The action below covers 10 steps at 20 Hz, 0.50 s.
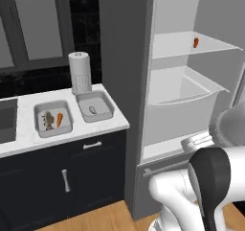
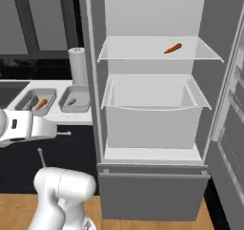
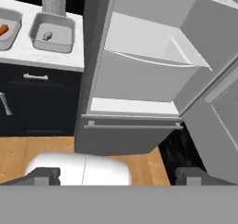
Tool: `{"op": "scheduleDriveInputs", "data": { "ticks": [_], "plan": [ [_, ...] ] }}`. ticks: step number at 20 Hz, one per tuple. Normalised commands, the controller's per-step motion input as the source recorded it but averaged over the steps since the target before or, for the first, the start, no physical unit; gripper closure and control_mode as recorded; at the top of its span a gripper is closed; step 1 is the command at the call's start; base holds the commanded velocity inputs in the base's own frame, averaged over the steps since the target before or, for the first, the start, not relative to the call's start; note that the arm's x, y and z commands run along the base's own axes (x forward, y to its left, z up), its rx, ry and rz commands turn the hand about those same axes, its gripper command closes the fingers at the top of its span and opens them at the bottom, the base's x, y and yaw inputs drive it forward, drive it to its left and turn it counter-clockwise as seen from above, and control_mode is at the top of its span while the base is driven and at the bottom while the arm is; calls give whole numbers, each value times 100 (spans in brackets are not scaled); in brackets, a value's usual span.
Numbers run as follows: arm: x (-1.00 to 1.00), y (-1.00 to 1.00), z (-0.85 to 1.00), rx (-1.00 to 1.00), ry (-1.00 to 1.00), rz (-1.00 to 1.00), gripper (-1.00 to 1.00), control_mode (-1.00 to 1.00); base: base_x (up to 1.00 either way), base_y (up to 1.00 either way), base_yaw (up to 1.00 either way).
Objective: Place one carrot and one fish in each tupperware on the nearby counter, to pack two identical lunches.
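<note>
One tupperware (image 1: pixel 53 119) on the worktop (image 1: pixel 26 104) holds fish and carrot; its twin (image 1: pixel 95 105) awaits the fridge-shelf carrot (image 1: pixel 195 42). The end effector (image 3: pixel 118 176) faces the fridge, fingers spread, empty.

Orange carrot (image 1: pixel 195 42); grey tupperware (image 1: pixel 40 128); white speckled counter (image 1: pixel 117 121).

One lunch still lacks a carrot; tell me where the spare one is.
The spare carrot lies on the top shelf of the open fridge, toward its right side, right of the counter.
</note>
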Motion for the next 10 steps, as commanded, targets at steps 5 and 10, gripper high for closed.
{"op": "scheduleDriveInputs", "data": {
  "ticks": [5, 10],
  "plan": [
    [0, 0, 0, 0, 0, 0, -100, 100, 25, -97, 0],
    [0, 0, 0, 0, 0, 0, -100, 100, 40, -62, 0]
  ]
}}
